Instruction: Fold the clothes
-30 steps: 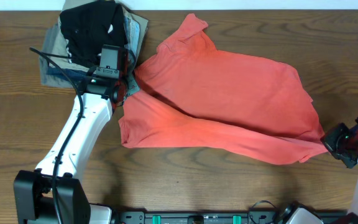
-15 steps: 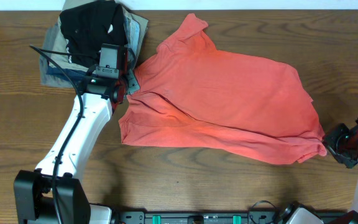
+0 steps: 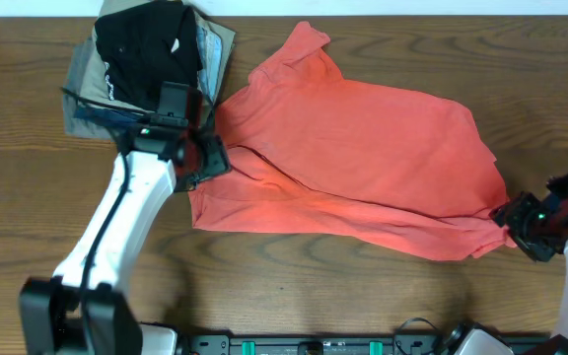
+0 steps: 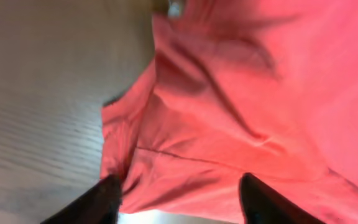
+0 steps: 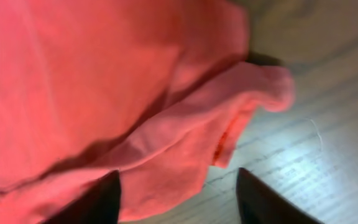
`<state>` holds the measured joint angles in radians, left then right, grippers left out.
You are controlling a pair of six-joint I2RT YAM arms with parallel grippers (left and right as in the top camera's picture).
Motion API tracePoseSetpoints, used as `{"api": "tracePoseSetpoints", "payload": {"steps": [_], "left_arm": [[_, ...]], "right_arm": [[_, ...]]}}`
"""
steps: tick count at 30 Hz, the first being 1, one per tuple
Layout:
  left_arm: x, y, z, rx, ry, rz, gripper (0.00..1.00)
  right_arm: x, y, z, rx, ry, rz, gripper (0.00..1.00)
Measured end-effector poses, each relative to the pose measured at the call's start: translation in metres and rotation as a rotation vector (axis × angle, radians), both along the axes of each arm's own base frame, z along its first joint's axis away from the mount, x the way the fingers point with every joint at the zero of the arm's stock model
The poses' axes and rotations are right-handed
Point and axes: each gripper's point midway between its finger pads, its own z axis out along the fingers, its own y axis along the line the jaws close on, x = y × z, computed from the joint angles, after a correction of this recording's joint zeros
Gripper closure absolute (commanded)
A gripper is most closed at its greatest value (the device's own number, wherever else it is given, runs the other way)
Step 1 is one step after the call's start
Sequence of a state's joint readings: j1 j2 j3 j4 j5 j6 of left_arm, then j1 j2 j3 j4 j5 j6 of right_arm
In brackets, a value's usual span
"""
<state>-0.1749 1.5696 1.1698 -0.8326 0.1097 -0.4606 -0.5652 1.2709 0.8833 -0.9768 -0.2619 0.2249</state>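
The left fingers [image 4: 107, 200] stand spread apart at the left edge of the coral-red T-shirt [image 3: 363, 148]. The right fingers [image 5: 261, 198] gape likewise at its near-right corner. The shirt lies rumpled and unfolded across mid-bench [image 3: 294, 286], with a garment pile [image 3: 146, 49] far left.

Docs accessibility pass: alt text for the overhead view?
A coral-red short-sleeved T-shirt lies rumpled across a brown wooden table. The left hand is over its left edge, the right hand at its lower right corner; folded garments sit stacked upper left.
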Motion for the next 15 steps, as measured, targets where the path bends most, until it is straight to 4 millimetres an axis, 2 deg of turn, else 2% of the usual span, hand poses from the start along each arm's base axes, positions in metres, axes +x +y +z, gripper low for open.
{"api": "tracePoseSetpoints", "payload": {"steps": [4, 6, 11, 15], "left_arm": [[-0.013, -0.002, -0.035, 0.001, 0.136, -0.017, 0.59], [-0.02, -0.003, -0.048, -0.004, 0.192, -0.022, 0.6], [-0.03, -0.007, -0.063, -0.019, 0.274, -0.024, 0.6], [-0.033, -0.007, -0.07, -0.021, 0.3, -0.025, 0.6]], "right_arm": [[-0.005, 0.019, -0.013, 0.031, 0.027, 0.053, 0.57], [-0.01, 0.026, -0.022, 0.045, 0.047, 0.068, 0.55], [-0.024, 0.036, -0.042, 0.068, 0.095, 0.073, 0.54], [-0.037, 0.027, -0.051, 0.019, 0.162, 0.014, 0.55]]}}
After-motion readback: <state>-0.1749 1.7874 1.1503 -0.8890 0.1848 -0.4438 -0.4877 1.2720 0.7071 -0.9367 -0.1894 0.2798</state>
